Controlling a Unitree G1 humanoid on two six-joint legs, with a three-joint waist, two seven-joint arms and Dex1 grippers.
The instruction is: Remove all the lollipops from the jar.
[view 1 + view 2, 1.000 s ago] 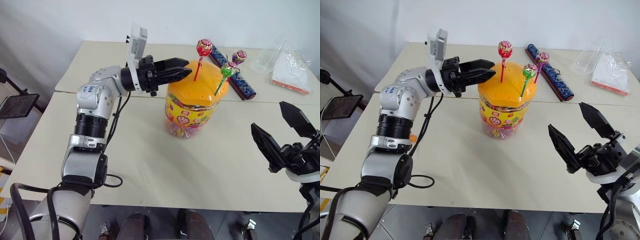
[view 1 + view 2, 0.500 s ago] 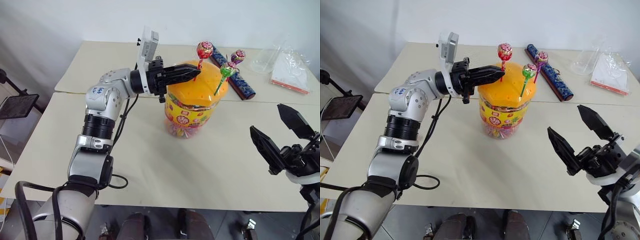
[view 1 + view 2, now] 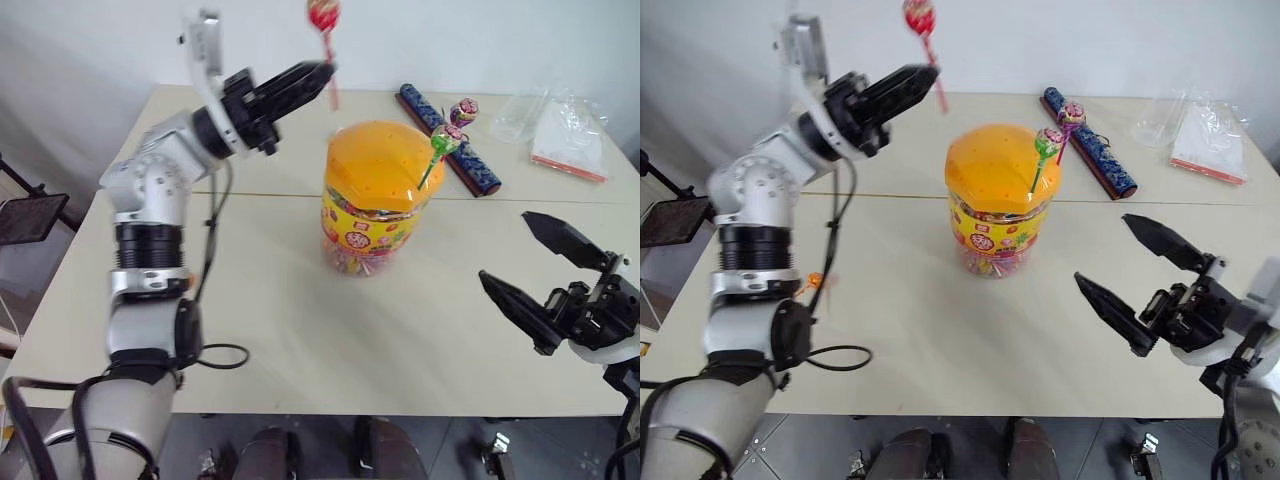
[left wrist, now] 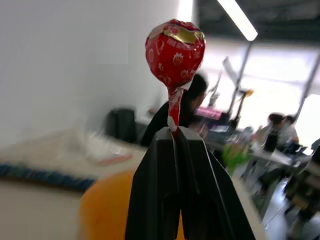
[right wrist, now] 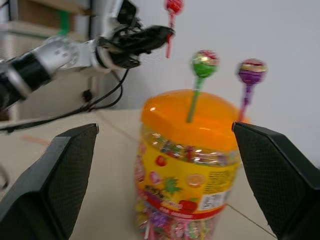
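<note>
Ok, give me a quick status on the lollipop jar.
Left end effector shut on red lollipop, lifted clear of jar. Right end effector open, empty. Green lollipop and purple lollipop in lid. Nothing in the way.

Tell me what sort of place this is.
Probably an office or lab used for robot trials. Two plain tables stand pushed together by a bare white wall, and the left wrist view shows ceiling strip lights and people seated at desks farther back.
</note>
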